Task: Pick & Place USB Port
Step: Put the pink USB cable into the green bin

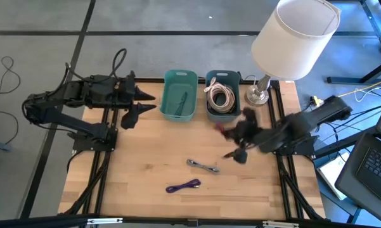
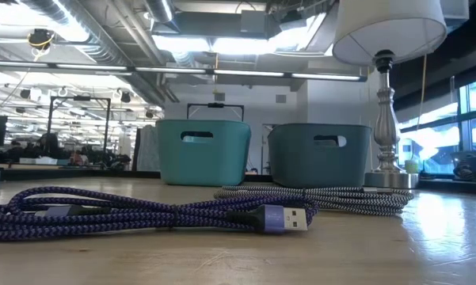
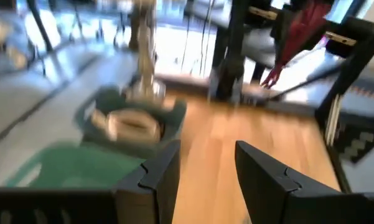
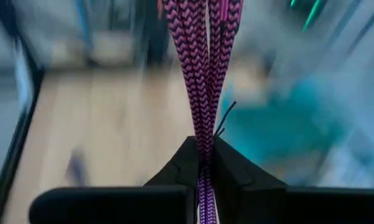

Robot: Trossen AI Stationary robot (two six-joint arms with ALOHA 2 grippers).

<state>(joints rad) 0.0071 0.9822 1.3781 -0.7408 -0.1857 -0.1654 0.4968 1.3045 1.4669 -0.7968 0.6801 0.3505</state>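
I'm carrying the pink-and-black braided cable (image 4: 202, 74), its doubled strands pinched tight between the fingers of my right gripper (image 4: 204, 163) and lifted clear of the bench's right side, just in front of the grey bin (image 1: 222, 96). I'm judging this as the carry step, so next I'm needing to bring the cable to my left gripper and let go once that one has closed on it; by the far edge, the grey bin is holding pale coiled cables, the teal bin (image 1: 179, 95) beside it a dark one. My left gripper (image 1: 138, 107) is moving near the far-left corner, jaws partly apart and empty, while a purple braided cable (image 1: 183, 185) and a silver-grey one (image 1: 203, 165) are lying limp toward the near edge.
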